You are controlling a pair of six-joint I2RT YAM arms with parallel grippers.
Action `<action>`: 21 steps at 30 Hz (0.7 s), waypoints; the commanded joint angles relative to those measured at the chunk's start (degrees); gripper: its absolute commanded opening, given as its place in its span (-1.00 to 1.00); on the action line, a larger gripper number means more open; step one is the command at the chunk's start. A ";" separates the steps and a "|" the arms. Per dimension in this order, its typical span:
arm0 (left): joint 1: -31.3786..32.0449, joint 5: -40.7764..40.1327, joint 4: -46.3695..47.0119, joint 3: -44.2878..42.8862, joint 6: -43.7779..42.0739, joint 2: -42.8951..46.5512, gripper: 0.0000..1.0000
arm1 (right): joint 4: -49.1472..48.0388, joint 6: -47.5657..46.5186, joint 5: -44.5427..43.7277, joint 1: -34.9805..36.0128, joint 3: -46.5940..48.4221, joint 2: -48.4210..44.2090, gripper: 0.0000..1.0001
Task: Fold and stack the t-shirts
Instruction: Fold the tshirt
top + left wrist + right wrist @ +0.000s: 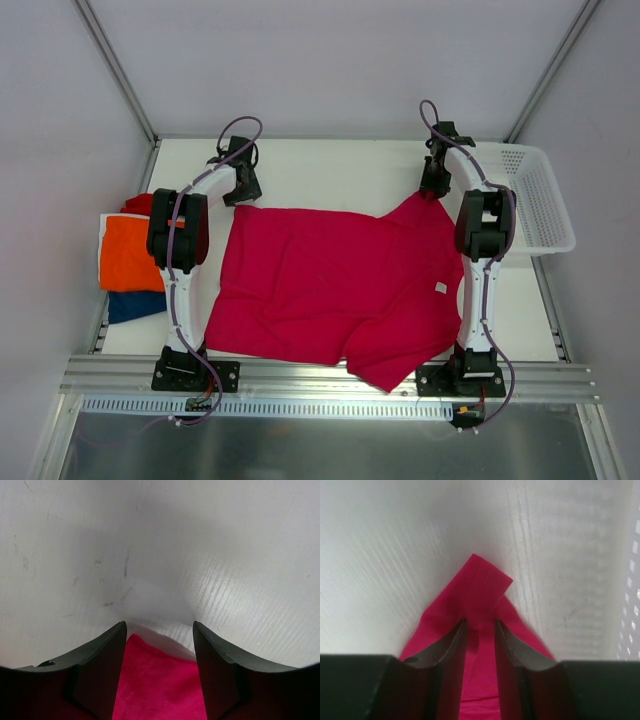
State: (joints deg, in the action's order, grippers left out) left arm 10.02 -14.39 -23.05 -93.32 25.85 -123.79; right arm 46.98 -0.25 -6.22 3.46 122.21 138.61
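Note:
A magenta-pink t-shirt (330,285) lies spread across the white table, wrinkled, with its lower part hanging toward the near rail. My right gripper (433,188) is at its far right corner. In the right wrist view the gripper (480,622) is partly open, with the cloth (482,585) between its fingers, and the corner sticks out past the fingertips. My left gripper (243,190) is at the far left corner. In the left wrist view it (159,625) is open, and the shirt corner (160,680) lies flat between the spread jaws.
Folded shirts lie stacked at the table's left edge: orange (130,255) on top, red (135,203) behind, dark blue (135,305) in front, a white edge (103,250) showing. A white perforated basket (535,200) stands at the far right and also shows in the right wrist view (632,580).

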 commanded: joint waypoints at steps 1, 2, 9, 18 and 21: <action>-0.44 -0.64 -1.12 -1.87 -0.97 0.21 0.14 | 0.92 -1.24 -0.72 -0.12 -0.74 -2.28 -0.33; -0.44 -0.72 -1.21 -1.87 -0.97 0.39 0.15 | 0.83 -1.33 -0.73 -0.12 -0.66 -2.90 -0.25; -0.35 -0.46 -1.38 -1.96 -0.88 0.21 0.06 | 0.92 -1.16 0.68 -0.04 -0.57 -2.82 -0.20; -0.35 -0.81 -1.56 -2.31 -1.50 0.12 -0.35 | 0.65 -0.36 1.12 -0.04 1.09 -0.97 -0.99; -0.44 -0.64 -1.56 -2.39 -1.50 0.04 -0.71 | 0.57 -0.45 0.95 -0.04 0.92 -0.97 -0.99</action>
State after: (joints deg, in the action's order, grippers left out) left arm 10.02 -14.39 -23.31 -93.43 25.32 -123.79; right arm 46.74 -0.51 -5.69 3.46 121.97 138.61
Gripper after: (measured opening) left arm 0.182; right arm 0.009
